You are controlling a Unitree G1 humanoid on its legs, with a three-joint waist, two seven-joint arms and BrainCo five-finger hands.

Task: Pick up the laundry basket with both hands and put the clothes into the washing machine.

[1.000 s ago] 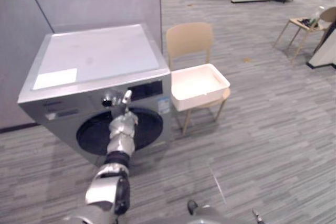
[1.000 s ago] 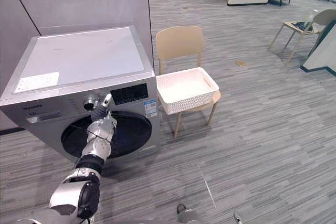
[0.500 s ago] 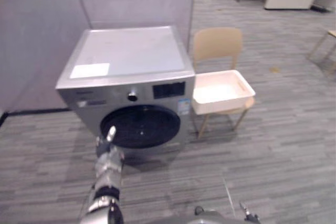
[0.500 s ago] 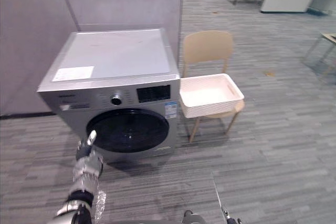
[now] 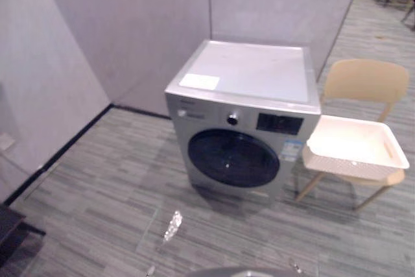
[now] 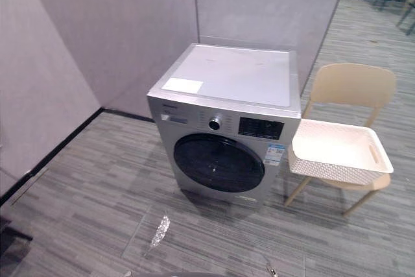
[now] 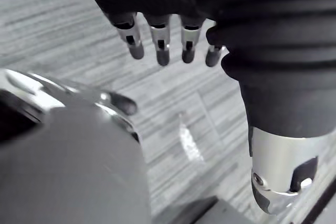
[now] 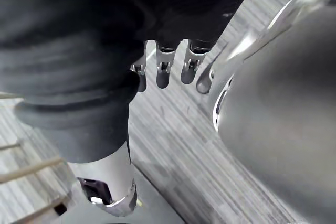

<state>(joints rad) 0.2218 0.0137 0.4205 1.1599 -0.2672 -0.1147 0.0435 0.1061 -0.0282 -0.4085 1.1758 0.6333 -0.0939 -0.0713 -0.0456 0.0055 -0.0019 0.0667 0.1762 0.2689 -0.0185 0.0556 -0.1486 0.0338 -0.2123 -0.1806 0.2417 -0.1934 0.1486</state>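
Observation:
A white laundry basket (image 5: 350, 165) rests on the seat of a beige chair (image 5: 367, 80), just right of the washing machine (image 5: 246, 76). I see no clothes inside the basket. The machine's round dark door (image 5: 233, 158) is closed. My left hand (image 7: 160, 43) hangs over the grey floor with its fingers straight and nothing in them. My right hand (image 8: 164, 72) hangs the same way, open and holding nothing, with the chair's wooden legs (image 8: 21, 169) close by.
Grey partition walls (image 5: 130, 24) stand behind the machine and along the left. Open striped floor (image 5: 110, 186) lies in front of the machine. A small shiny patch (image 5: 172, 225) sits on the floor near me. A dark object (image 5: 10, 228) is at the lower left.
The camera has swung, so the machine and basket now sit further right. My left arm, raised at the machine's front a second ago, has dropped out of the eye views.

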